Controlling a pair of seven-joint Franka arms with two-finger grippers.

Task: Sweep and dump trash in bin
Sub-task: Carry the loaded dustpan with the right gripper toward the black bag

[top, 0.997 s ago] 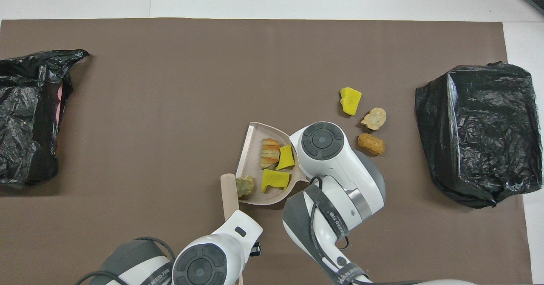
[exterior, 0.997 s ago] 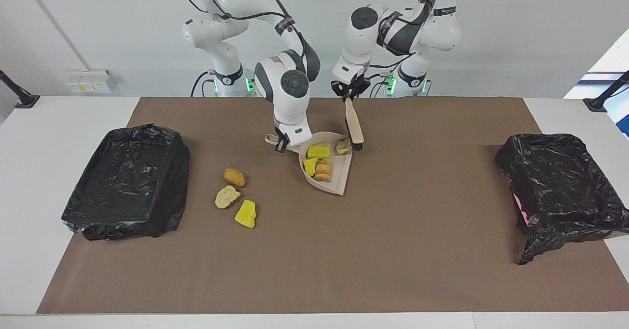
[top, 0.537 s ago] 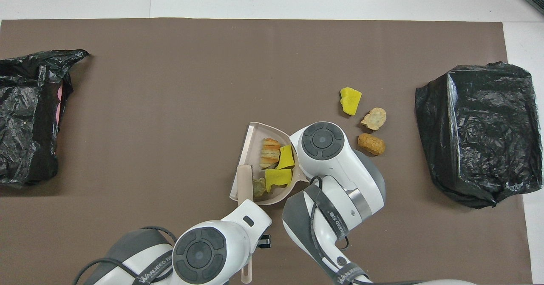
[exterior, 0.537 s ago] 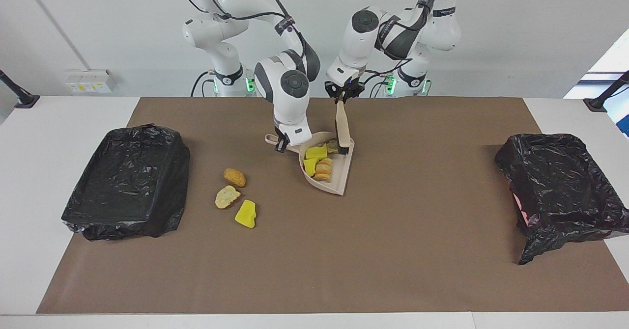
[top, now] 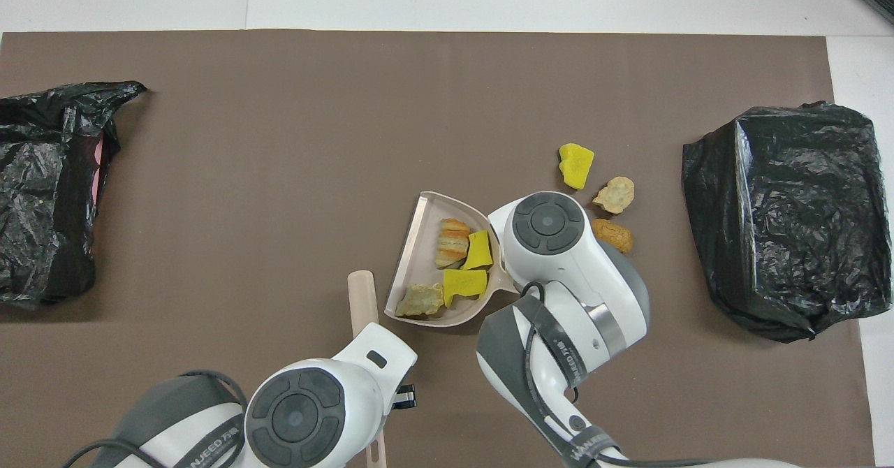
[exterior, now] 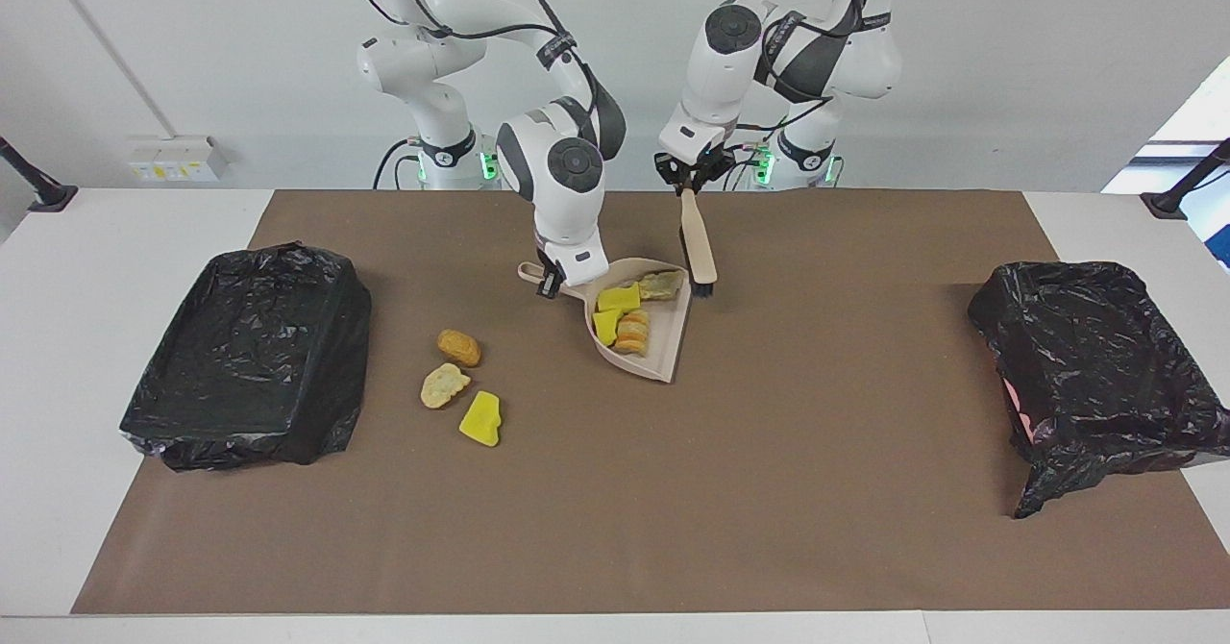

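While the right pincer (exterior: 550,285) clamps the beige plastic dustpan (exterior: 663,360) by its handle and the left pincer (exterior: 688,185) grips the beige brush (exterior: 697,250), four scraps (exterior: 627,312) fill the pan; three scraps (exterior: 459,384) at its nine o'clock in the facing view could be missed, or tilting spills the load.

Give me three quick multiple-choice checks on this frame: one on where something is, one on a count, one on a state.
1. Where does the brush head sit?
A. beside the dustpan
B. on a black bag
C. among the loose scraps

2. How many scraps lie in the dustpan?
A. two
B. four
C. seven

3. What is the right gripper doing?
A. hanging open over a bag
B. shut on the dustpan's handle
C. holding the brush

Answers:
1 A: its bristles hang above the mat by the pan's edge.
2 B: two yellow and two tan in it, three still on the mat.
3 B: it grips the handle; the left gripper has the brush.
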